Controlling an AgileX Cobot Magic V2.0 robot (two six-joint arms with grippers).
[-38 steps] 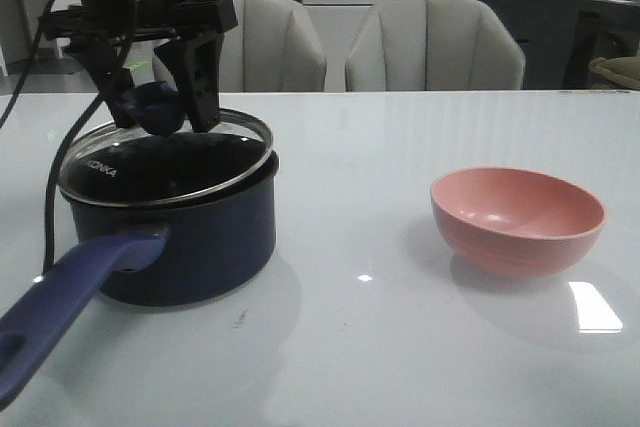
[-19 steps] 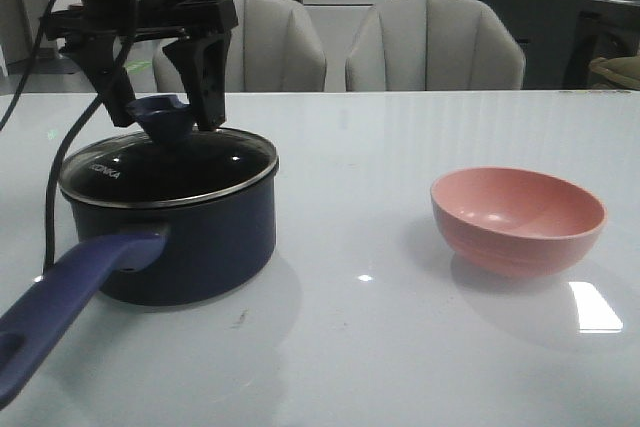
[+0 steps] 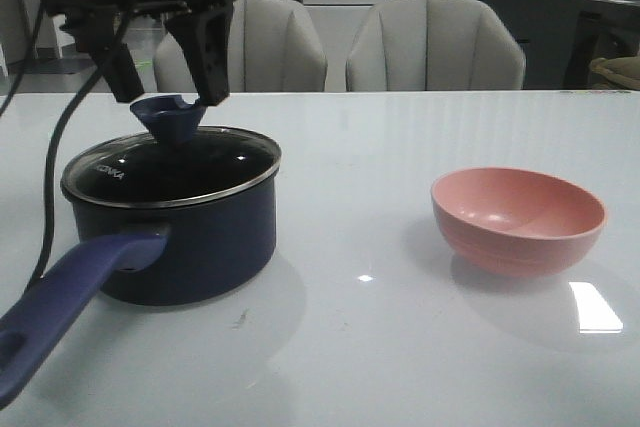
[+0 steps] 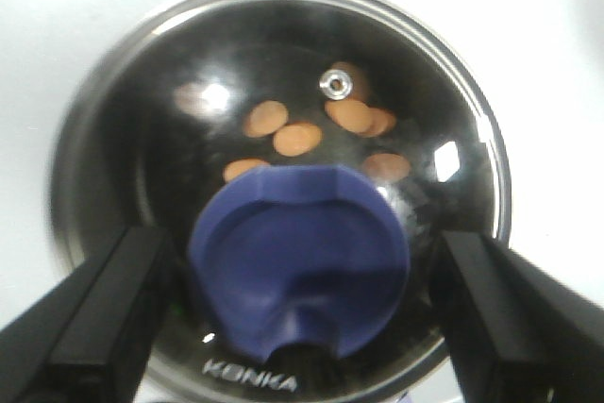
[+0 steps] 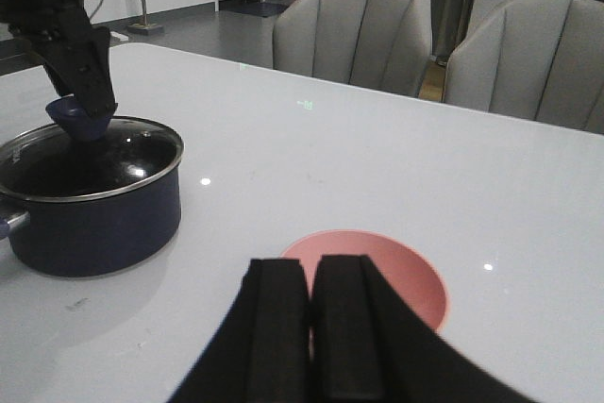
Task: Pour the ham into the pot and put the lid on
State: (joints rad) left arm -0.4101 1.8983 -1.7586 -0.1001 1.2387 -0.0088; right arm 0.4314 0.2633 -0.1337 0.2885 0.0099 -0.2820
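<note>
The dark navy pot (image 3: 190, 237) stands at the left of the table, its purple-blue handle (image 3: 60, 307) pointing toward the front. The glass lid (image 3: 170, 162) lies flat on its rim. My left gripper (image 3: 165, 87) hovers open just above the blue knob (image 3: 170, 117), a finger on each side and neither touching it. In the left wrist view the knob (image 4: 297, 252) sits between the spread fingers (image 4: 94, 318), and orange-pink ham (image 4: 297, 139) shows through the lid (image 4: 142, 139). My right gripper (image 5: 310, 276) is shut and empty, near the pink bowl (image 5: 406, 280).
The pink bowl (image 3: 517, 219) stands at the right of the table with nothing visible in it. Two grey chairs (image 3: 435, 42) stand behind the far table edge. A black cable (image 3: 50, 177) hangs down beside the pot's left side.
The lid, tilted in my left gripper a second ago, has come down flat on the pot. The left gripper has let go of the knob and risen a little.
</note>
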